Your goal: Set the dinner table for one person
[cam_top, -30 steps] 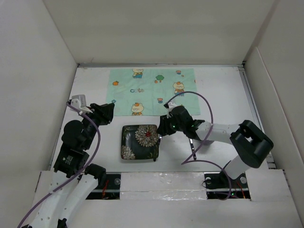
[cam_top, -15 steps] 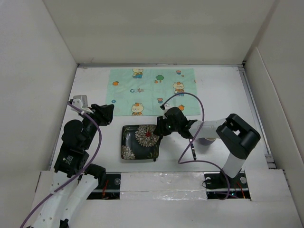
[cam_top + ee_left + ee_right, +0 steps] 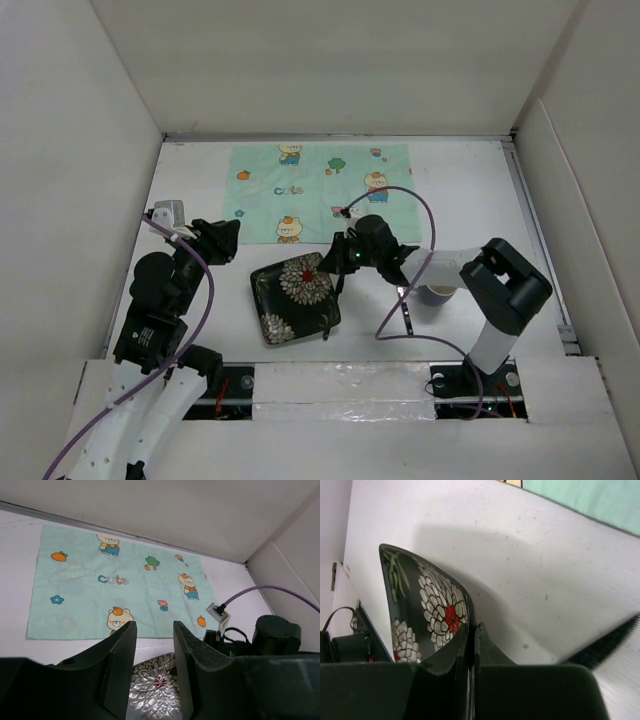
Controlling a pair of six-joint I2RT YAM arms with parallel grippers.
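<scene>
A dark square plate (image 3: pixel 295 298) with white and red flowers lies on the white dinner table (image 3: pixel 480 190), turned at an angle, its right edge raised. My right gripper (image 3: pixel 337 268) is shut on that right rim; in the right wrist view the jaws (image 3: pixel 471 629) pinch the thin edge of the plate (image 3: pixel 430 605). My left gripper (image 3: pixel 232 240) hovers open to the plate's left. In the left wrist view its fingers (image 3: pixel 154 630) frame the plate (image 3: pixel 160 690) with nothing between them.
A mint-green cartoon-print mat (image 3: pixel 320 190) lies flat behind the plate, also seen in the left wrist view (image 3: pixel 115 580). A small round bluish object (image 3: pixel 437 293) sits partly hidden under the right arm. White walls enclose the table on three sides.
The right gripper has closed on the plate's right rim. The plate has turned from square-on to an angle and tipped up on that side. The left arm has not moved.
</scene>
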